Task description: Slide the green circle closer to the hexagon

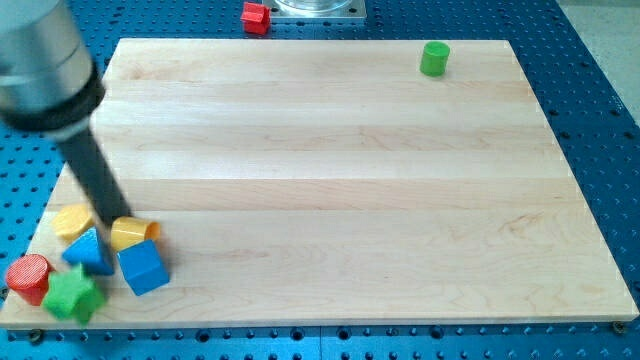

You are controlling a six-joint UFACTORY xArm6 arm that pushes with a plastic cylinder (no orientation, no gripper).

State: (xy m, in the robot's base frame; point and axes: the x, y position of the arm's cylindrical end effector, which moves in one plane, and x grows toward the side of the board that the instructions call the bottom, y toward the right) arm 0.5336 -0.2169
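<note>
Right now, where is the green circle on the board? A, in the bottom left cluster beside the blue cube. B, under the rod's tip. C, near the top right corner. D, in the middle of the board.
C: the green circle stands alone near the board's top right corner, far from my tip, which sits in the bottom left cluster.

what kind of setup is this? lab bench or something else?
Most likely a robotics lab bench. A wooden board sits on a blue perforated table, the kind used for fixtures. A dark rod ends in my tip among small coloured blocks at the view's bottom left, with a green circle far off.
</note>
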